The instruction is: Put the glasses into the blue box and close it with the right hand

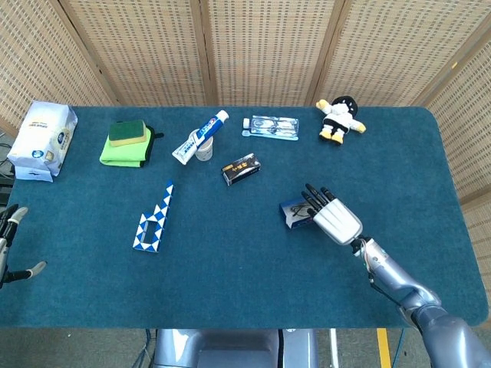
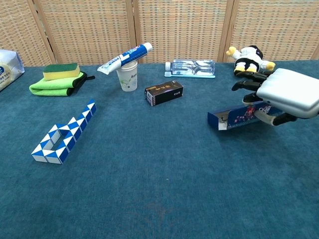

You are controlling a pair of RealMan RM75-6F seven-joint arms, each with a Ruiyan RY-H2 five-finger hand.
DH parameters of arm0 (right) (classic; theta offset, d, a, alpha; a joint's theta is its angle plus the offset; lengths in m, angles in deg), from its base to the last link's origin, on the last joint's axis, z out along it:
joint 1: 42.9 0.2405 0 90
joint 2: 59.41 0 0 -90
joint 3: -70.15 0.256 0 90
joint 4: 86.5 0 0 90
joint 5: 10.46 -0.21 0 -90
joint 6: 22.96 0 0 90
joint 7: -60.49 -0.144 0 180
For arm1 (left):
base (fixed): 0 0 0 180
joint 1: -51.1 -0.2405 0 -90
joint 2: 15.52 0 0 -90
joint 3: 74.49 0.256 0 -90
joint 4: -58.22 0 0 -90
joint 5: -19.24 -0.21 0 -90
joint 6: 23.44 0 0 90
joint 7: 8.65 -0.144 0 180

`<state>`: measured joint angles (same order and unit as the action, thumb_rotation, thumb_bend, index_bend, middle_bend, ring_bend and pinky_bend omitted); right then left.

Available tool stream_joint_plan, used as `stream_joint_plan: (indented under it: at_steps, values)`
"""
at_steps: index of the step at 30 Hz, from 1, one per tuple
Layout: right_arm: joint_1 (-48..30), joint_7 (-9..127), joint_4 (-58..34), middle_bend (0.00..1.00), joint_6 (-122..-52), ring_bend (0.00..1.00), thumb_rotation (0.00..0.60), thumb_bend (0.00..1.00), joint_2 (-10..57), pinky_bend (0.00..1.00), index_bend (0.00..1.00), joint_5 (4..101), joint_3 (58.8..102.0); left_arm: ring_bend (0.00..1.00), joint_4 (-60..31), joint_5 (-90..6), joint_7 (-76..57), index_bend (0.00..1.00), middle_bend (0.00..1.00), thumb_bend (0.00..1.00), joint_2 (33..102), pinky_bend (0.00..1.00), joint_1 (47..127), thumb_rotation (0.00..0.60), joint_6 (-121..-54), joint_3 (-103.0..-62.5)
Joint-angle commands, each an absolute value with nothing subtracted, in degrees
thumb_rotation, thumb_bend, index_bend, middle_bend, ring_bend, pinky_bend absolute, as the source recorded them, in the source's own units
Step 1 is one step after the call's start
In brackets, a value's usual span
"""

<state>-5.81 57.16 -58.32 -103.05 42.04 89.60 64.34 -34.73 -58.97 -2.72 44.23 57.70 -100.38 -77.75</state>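
The blue box (image 2: 238, 116) is held right of centre over the worktop (image 2: 149, 189), its long axis left to right. The right hand (image 2: 284, 94) rests over its right end, fingers (image 2: 245, 85) spread and pointing left, holding it. I can partly see the glasses; the lid is not shut.

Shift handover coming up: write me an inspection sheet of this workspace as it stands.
Surface: table covered in dark teal cloth.
Job's things: blue box is held in the right hand with its lid open; glasses partly visible.
Clutter: tissue pack; sponge on green cloth; toothpaste tube across a paper cup; clear case; black carton; blue-white snake puzzle; plush toy.
Hands: right hand over the box's right end, fingers spread; left hand at the table's left edge, holding nothing.
Cables: thin wires along the right arm.
Surroundings: woven screens behind.
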Motion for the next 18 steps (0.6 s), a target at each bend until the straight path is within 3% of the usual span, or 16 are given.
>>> stream_joint_plan:
  at_steps: [1, 18]
  values:
    - [-7.0, 60.1, -53.7, 0.19, -105.1, 0.06, 0.600, 0.65, 38.3, 0.25, 0.64, 91.5, 62.8, 0.00, -34.7, -59.0, -2.7, 0.00, 0.00, 0.00, 44.2, 0.00, 57.7, 0.600, -100.3, -77.7]
    - [-9.0, 73.2, -44.1, 0.21, -110.4, 0.07, 0.600, 0.65, 30.5, 0.25, 0.65, 97.4, 60.0, 0.00, -34.7, -58.8, -2.8, 0.00, 0.00, 0.00, 44.3, 0.00, 57.8, 0.600, -100.2, -77.8]
